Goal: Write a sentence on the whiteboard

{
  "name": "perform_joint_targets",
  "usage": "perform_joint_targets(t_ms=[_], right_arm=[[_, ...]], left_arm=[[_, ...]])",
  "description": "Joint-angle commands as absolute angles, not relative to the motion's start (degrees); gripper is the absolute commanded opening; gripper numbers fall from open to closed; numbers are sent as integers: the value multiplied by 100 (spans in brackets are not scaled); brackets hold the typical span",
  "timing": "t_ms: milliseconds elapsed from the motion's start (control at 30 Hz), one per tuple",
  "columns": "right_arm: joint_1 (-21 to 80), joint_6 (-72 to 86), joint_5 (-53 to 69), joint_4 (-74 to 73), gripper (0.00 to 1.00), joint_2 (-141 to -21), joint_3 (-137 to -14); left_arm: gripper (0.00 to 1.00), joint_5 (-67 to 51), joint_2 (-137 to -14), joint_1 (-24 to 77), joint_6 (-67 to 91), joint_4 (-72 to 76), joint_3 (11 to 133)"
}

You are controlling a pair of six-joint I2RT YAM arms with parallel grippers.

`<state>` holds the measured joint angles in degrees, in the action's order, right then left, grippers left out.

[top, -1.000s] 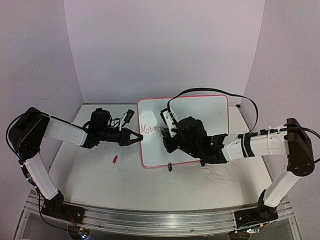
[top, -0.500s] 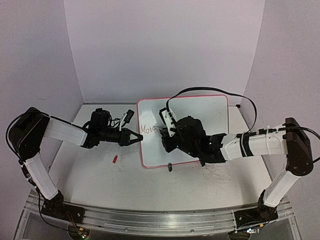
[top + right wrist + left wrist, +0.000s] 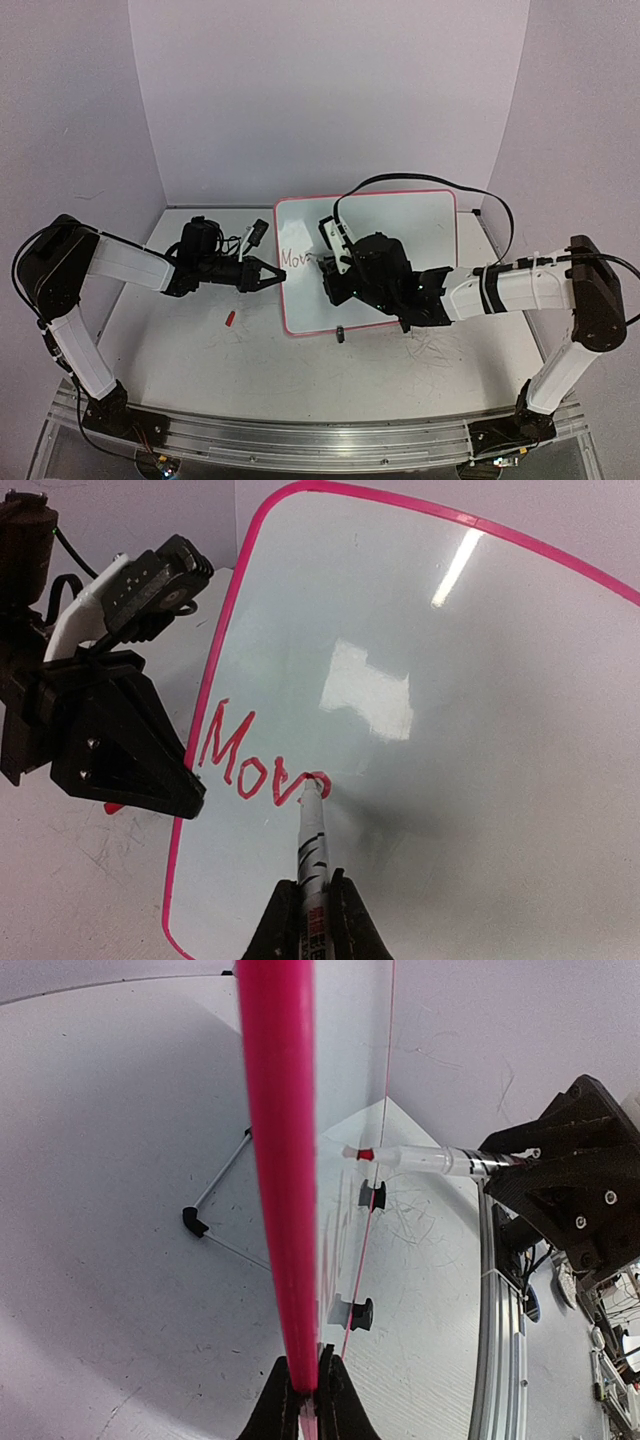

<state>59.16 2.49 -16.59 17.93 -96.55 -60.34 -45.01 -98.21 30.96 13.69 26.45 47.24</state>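
Observation:
The whiteboard [image 3: 385, 218] stands tilted at the table's middle, and its red rim [image 3: 280, 1160] runs up the left wrist view. My left gripper [image 3: 276, 274] [image 3: 304, 1368] is shut on the board's left rim. My right gripper [image 3: 331, 278] [image 3: 313, 882] is shut on a white marker [image 3: 314, 842]. The marker's red tip [image 3: 318, 781] touches the board [image 3: 460, 690]. The sentence [image 3: 250, 760] reads "Mov" in red, with a small loop at the tip. From above the red lettering [image 3: 296, 258] shows partly, and the right wrist hides its end.
A small red marker cap [image 3: 230, 319] lies on the table left of the board. A black clip foot [image 3: 340, 334] sits at the board's near edge. Grey scribble marks [image 3: 435, 350] cover the table at the right. A black cable [image 3: 400, 182] arcs over the board.
My right gripper and the marker have shifted slightly to the left. The left gripper and the board have not moved.

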Motion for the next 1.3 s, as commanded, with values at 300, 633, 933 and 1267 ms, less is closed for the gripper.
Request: perform_joint_targets(t_ms=[300,633,933,1267], right_arm=[[5887,411,-1626,1681,0,-9651,-5940],[5887,478,-1624,1620,0,-9614,-5839],[5889,463,-1758,1582,0,-9538,-5774],[5885,431,-1872,1538,0,-9478,-5747]], left_arm=[[0,-4379,-9642,3139,1160,2566,4883],[0,-4368,-9628,3140,1160,2543,4881],[0,-4369,-9653,3139,1158,2531,4903],[0,-4368,-9651,3138,1151,2513,4900]])
